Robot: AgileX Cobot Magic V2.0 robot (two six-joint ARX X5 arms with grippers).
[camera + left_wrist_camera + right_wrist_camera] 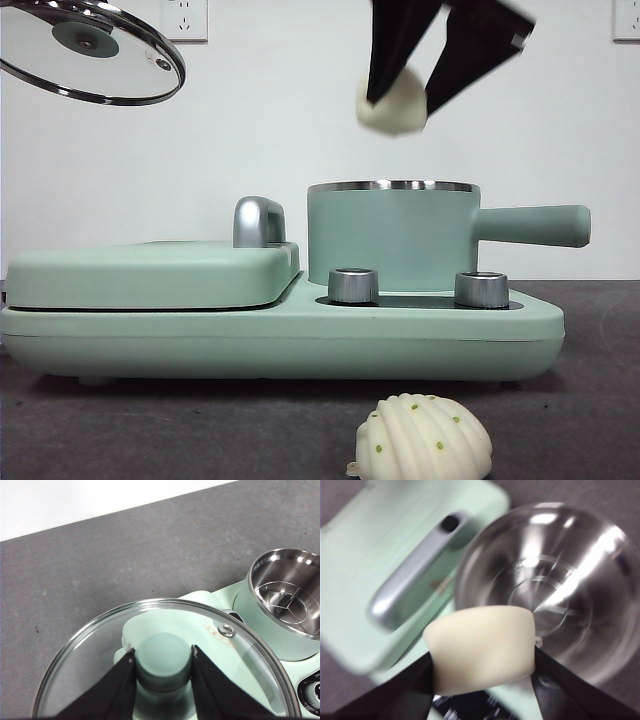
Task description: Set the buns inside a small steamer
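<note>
Buns are both outside the pot so far: the ridged bun [424, 438] lies nearest on the dark surface [200, 430], untouched. Behind it stands the small steamer [392, 235], open and empty. Above its rim, the right claw [482, 652] pinches the smooth bun [392, 103]. The left claw [162, 662] grips the glass lid [165, 655] by its knob, held aloft to one side.

Steamer [392, 235] on the right of the cooker base [280, 335], handle [535, 225] pointing right; griddle [150, 275] on the left. Smooth bun [392, 105] in the right claw [400, 95], above the steamer. Lid [90, 50] in the left claw [162, 662], high at left. Ridged bun [425, 440] on the tabletop [200, 430], near side of the base.
</note>
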